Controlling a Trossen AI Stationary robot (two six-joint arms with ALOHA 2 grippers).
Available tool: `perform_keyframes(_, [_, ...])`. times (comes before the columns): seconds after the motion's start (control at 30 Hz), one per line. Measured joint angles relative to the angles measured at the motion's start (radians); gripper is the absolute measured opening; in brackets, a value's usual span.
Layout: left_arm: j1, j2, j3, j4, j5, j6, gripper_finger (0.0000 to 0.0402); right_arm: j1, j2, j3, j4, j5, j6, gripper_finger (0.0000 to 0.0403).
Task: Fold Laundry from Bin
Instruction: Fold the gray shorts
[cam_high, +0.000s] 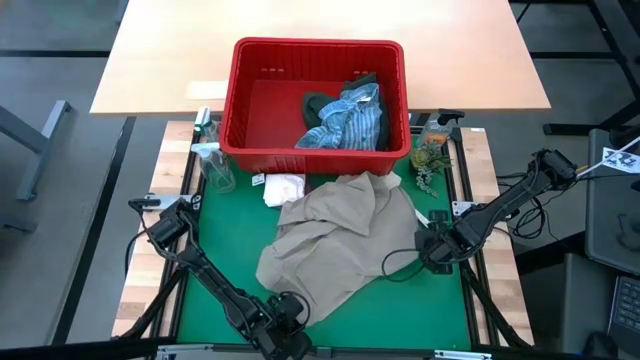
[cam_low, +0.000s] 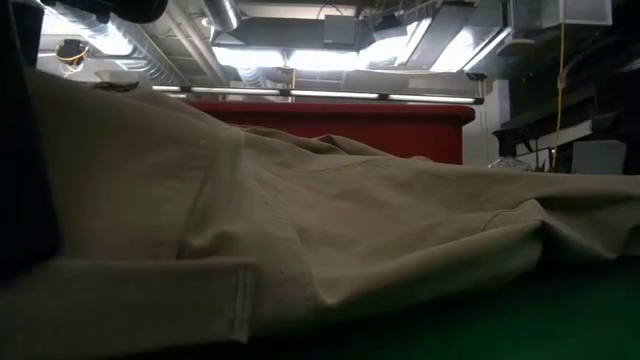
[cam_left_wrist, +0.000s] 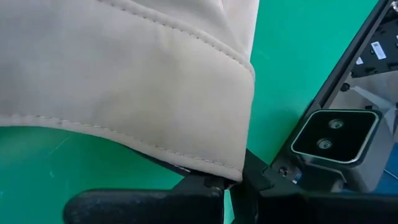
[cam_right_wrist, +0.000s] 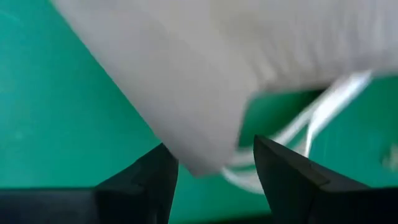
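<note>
The tan garment (cam_high: 335, 245) lies spread and rumpled on the green mat (cam_high: 445, 300) in the middle of the table, its far edge just short of the red bin (cam_high: 318, 55) at twelve o'clock, which holds the blue-white striped shirt (cam_high: 348, 120) over a dark green garment (cam_high: 322, 101); a small white cloth (cam_high: 283, 188) sits just outside the bin at about eleven o'clock from the tan piece. The left gripper (cam_left_wrist: 227, 186), down at the garment's seven o'clock corner, has its fingers pinched tight on the stitched hem. The right gripper (cam_right_wrist: 214, 171), at the three o'clock edge, stands half open with a pale fold of the cloth and a thin white cord (cam_right_wrist: 323, 109) just ahead of its fingers, nothing held. The likely trouble, as I judge it: only one corner is gripped, so a pull from the left alone would drag the whole piece into a bunch instead of flattening it; and the right fingers may close on the cord rather than the fabric, or catch only a top layer that slips free. The low view is partly blocked by tan cloth, so little of the grippers can be seen there; the right wrist view is too blurred to tell whether the fingers touch the cloth, and how much of the garment is doubled under itself cannot be made out.
</note>
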Motion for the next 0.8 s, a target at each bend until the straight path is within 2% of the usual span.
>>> perform_keyframes(0.17, [0.000, 0.000, 0.000, 0.000, -0.001, 0.000, 0.0000, 0.000, 0.000, 0.000, -0.071, -0.035, 0.060, 0.0206])
perform_keyframes(0.3, [0.000, 0.000, 0.000, 0.000, -0.002, 0.000, 0.0000, 0.000, 0.000, 0.000, -0.003, -0.046, 0.049, 0.0206])
perform_keyframes(0.5, [0.000, 0.001, 0.000, 0.001, -0.005, 0.000, 0.0000, 0.000, 0.000, 0.000, 0.101, -0.134, 0.044, 0.0206])
perform_keyframes(0.8, [0.000, 0.001, 0.000, 0.001, -0.017, 0.003, 0.0000, 0.000, 0.000, 0.000, 0.180, -0.120, 0.046, 0.0199])
